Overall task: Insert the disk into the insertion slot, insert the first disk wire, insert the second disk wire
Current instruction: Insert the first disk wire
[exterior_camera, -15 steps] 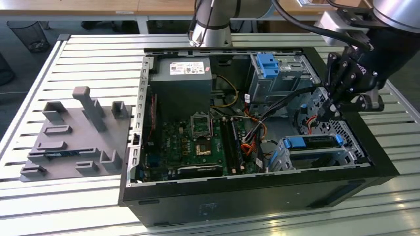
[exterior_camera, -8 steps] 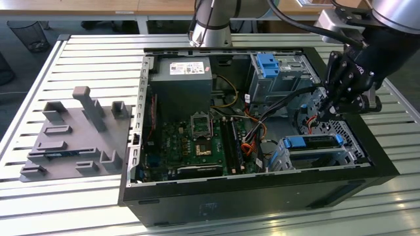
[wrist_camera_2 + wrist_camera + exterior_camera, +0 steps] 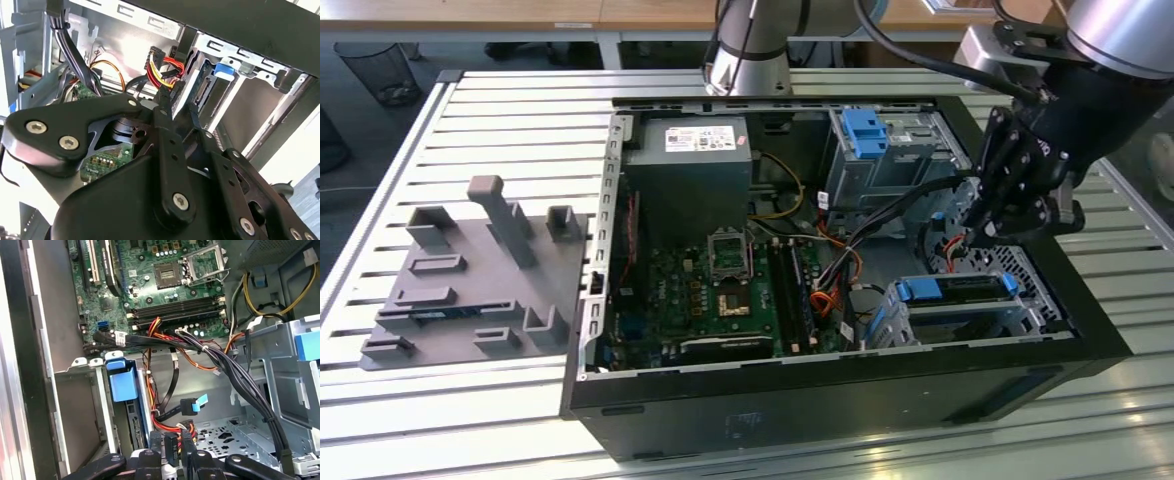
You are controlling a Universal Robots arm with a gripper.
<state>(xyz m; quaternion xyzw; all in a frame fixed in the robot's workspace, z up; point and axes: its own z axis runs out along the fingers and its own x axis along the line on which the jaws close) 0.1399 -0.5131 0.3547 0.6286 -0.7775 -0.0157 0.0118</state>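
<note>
Black fingers (image 3: 156, 447) of the gripper (image 3: 171, 437) are clamped on a wire plug (image 3: 170, 449) with red and yellow strands. The plug should be kept square to the socket of the disk (image 3: 121, 385) and pressed straight. The disk is seated in the slot (image 3: 902, 322), inside the open case (image 3: 827, 385).

Table (image 3: 494, 110): bare ribbed aluminium, dull sheen. Fixture block (image 3: 467, 290): matt grey plastic. Computer case (image 3: 854, 400): black painted metal, faint gloss outside, plain grey sheet steel inside. Motherboard (image 3: 720, 290): glossy green board. Tall drive cage (image 3: 894, 150): bare silver sheet metal, smooth blue plastic latch. Disk (image 3: 954, 288): bright blue smooth plastic carrier. Gripper (image 3: 177, 107): matt black metal links, shiny screw heads, pinching wire connector (image 3: 172, 446), black plastic, smooth-sheathed leads.
</note>
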